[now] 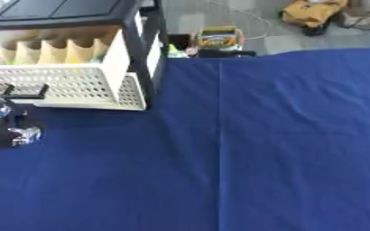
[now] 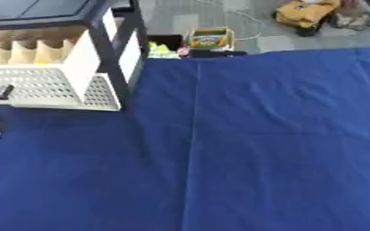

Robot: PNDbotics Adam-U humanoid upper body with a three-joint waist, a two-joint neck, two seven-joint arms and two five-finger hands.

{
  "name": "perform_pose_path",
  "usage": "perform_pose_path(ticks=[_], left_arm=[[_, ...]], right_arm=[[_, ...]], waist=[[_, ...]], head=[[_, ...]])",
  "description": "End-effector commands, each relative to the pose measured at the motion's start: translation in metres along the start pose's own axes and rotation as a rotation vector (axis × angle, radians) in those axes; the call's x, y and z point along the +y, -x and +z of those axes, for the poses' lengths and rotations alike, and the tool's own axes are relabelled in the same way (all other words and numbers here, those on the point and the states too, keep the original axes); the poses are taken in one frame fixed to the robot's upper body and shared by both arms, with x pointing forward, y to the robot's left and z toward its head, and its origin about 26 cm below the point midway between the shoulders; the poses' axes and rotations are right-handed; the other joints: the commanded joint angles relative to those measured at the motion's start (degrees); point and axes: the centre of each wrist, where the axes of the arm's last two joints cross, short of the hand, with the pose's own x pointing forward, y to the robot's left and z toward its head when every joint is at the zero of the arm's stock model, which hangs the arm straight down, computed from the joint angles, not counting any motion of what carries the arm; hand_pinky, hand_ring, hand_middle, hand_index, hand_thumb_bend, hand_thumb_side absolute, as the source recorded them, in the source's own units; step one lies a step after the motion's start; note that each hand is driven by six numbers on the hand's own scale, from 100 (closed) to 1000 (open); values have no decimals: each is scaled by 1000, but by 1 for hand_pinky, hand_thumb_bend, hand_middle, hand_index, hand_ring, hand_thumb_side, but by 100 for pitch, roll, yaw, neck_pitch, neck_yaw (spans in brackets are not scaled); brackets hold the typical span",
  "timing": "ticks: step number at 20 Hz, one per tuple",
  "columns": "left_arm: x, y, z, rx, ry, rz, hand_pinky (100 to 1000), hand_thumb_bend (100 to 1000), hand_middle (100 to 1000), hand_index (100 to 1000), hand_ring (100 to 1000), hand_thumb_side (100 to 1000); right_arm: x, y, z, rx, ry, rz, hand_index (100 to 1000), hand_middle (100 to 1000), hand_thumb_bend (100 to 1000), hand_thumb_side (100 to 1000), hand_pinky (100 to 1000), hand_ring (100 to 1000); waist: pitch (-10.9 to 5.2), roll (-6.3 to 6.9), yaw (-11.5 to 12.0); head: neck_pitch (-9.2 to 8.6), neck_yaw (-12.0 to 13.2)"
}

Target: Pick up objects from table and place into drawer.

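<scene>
Drawer (image 1: pixel 70 85) stands pulled open to receive objects; I can't tell my left hand's (image 1: pixel 11 128) finger state beside it.

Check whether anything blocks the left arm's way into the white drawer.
Nothing visible does. The left arm is at the left edge above the blue cloth, right in front of the white drawer, which is pulled out of the black unit. No pickable object shows on the cloth.
</scene>
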Motion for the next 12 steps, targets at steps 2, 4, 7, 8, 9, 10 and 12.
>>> perform_pose_path(ticks=[2, 4, 7, 8, 9, 10, 12], left_arm=[[11, 6, 0, 55, -26, -4, 422, 109, 644, 864, 627, 1000], [12, 7, -2, 59, -33, 4, 419, 107, 644, 865, 626, 1000], [13, 8, -6, 59, -40, 17, 415, 100, 644, 890, 627, 1000], [14, 8, -7, 59, -45, 22, 409, 100, 643, 900, 624, 1000], [15, 9, -8, 59, -52, 30, 408, 100, 642, 903, 624, 1000], [15, 9, -9, 60, -57, 37, 408, 100, 642, 906, 625, 1000], [16, 10, -10, 65, -68, 47, 406, 100, 647, 915, 631, 1000]], right_arm=[[-5, -5, -6, -28, 14, -1, 761, 714, 140, 977, 738, 670], [-5, -5, -6, -28, 14, -3, 760, 714, 138, 974, 738, 670], [-5, -5, -6, -27, 17, -5, 759, 714, 144, 974, 739, 669], [-5, -5, -5, -26, 18, -5, 757, 713, 145, 972, 738, 669], [-5, -4, -5, -24, 18, -4, 757, 713, 145, 970, 739, 669], [-5, -4, -5, -22, 18, -4, 757, 713, 145, 969, 739, 668], [-5, -4, -5, -21, 18, -4, 756, 713, 143, 971, 739, 668]], waist=[[-87, -18, -21], [-71, -18, -29], [-45, -25, -37], [-38, -27, -37], [-30, -28, -38], [-24, -29, -39], [-10, -28, -41]], head=[[-104, 35], [-127, 40], [-148, 42], [-152, 42], [-153, 42], [-155, 41], [-163, 41]])
